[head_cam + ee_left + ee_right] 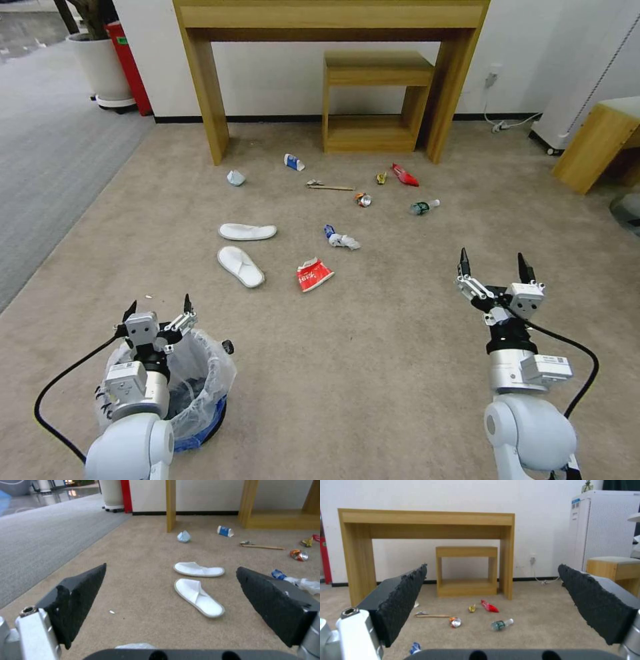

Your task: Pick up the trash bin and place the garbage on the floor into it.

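The blue trash bin [200,400] with its plastic liner stands on the beige floor [373,347] at the near left. My left gripper [159,308] hovers open just above its rim, with nothing between the fingers. Held above the carpet at the near right, my right gripper [495,261] is open and empty. The garbage lies ahead: two white slippers [241,265] [199,597], a red-white carton [313,274], crumpled paper [342,239], a blue-white cup [293,162], a wooden stick [329,187], a crushed can [362,199] [455,622], a red wrapper [404,175] and a plastic bottle [423,207] [501,624].
A wooden console table [330,27] with a small wooden stool [373,100] under it stands against the back wall. A white planter [101,67] and a red bin [130,67] are at the far left beside grey carpet [47,153]. Another wooden stool [600,143] is at the right.
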Controlling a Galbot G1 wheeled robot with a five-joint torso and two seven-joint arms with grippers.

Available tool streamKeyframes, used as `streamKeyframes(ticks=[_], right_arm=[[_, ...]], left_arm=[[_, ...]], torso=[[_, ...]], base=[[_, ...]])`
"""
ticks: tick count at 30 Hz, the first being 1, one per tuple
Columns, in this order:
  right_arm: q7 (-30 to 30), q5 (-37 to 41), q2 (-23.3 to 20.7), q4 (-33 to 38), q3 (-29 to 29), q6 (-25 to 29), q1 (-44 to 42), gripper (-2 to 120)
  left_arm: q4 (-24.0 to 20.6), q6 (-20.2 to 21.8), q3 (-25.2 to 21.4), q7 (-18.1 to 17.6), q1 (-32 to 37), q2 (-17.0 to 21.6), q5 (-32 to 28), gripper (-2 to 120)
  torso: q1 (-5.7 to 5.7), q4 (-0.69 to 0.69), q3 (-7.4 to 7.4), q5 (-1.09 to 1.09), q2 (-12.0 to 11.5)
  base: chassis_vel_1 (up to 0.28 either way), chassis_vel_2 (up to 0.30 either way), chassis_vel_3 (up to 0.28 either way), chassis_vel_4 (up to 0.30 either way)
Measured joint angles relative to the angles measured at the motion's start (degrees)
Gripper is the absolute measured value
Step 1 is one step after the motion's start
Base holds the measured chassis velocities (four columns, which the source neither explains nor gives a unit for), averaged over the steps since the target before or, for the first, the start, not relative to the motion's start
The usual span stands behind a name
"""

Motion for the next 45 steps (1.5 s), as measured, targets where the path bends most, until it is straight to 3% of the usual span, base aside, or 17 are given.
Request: streamKeyframes(ticks=[45], right_arm=[[-0.9,-1.6,0.8,-3.2,-1.0,1.4,0.7,100]], left_arm=[[1.7,0.8,-0.2,-0.5,-0.2,0.0,-0.1,100]], torso=[[-0.01,0.01,0.0,0.0,0.0]], base=[[0.033,0.036,-0.035,-0.036]])
